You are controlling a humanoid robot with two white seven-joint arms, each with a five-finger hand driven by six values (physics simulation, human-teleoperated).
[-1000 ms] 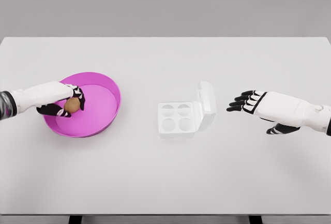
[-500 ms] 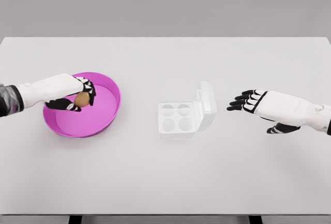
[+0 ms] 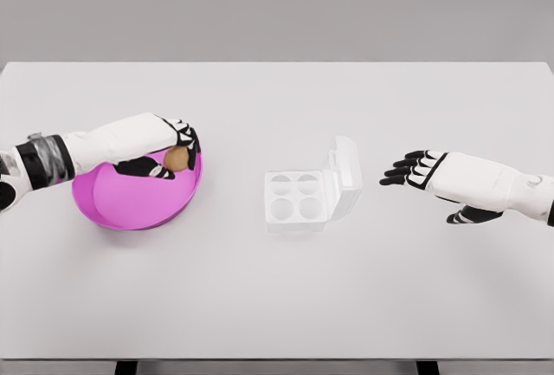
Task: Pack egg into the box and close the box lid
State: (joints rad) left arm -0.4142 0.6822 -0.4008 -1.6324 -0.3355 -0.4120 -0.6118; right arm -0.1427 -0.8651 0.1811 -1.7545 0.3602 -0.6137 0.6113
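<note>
Since the earlier frames the left hand (image 3: 170, 155) has carried the egg (image 3: 177, 158) up and rightward, from low over the floor of the pink bowl (image 3: 130, 202) to a spot above the bowl's right rim, and more of the white forearm now reaches in from the left edge. The hand is clenched around the egg, thumb below and dark fingers curled over the top, so the brown shell shows only between them. Outward from there, the bowl sits on the white counter (image 3: 277, 288) with nothing else visible inside it. Well to the right stands the clear egg box (image 3: 299, 200), four round cups showing, none filled, its lid (image 3: 344, 174) hinged up on the right side. Beyond it the right hand (image 3: 414, 170) hovers near the lid with fingers spread and holding nothing, unchanged from before. The transport looks best done by keeping the egg high enough to clear the rim, crossing the bare counter steadily, then lowering it straight into one cup before loosening the grip; squeezing harder risks cracking the shell, and a tilted release could roll the egg out.
</note>
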